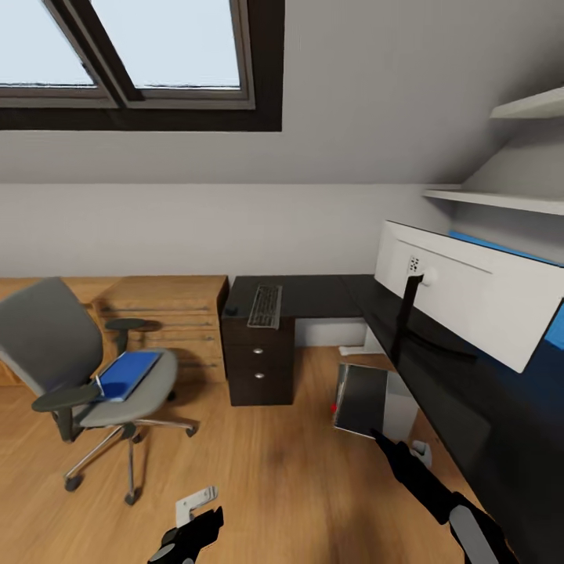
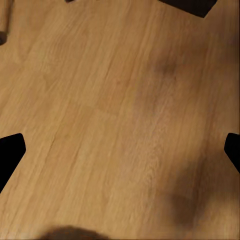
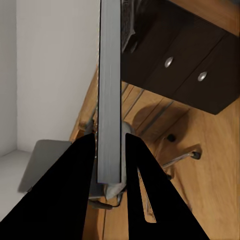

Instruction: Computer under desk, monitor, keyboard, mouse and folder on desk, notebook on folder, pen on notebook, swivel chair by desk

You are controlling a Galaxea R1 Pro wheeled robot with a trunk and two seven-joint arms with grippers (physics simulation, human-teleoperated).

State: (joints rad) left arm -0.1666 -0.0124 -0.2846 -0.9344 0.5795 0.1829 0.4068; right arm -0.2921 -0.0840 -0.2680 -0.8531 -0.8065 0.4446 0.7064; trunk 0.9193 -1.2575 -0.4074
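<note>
- My right claw (image 3: 110, 150) pinches a thin flat panel (image 1: 362, 401) by its edge, holding it above the floor (image 1: 266, 470) beside the desk (image 1: 470, 407); I can't tell what it is.
- My left claw (image 2: 120, 150) is spread over bare floor.
- The monitor (image 1: 478, 294) stands along the desk's right run, its back toward me.
- The keyboard (image 1: 265, 305) lies at the desk's far left end, above the drawers (image 1: 258, 368).
- The blue folder (image 1: 127, 374) rests on the swivel chair (image 1: 70, 352) seat, well apart from the desk.
</note>
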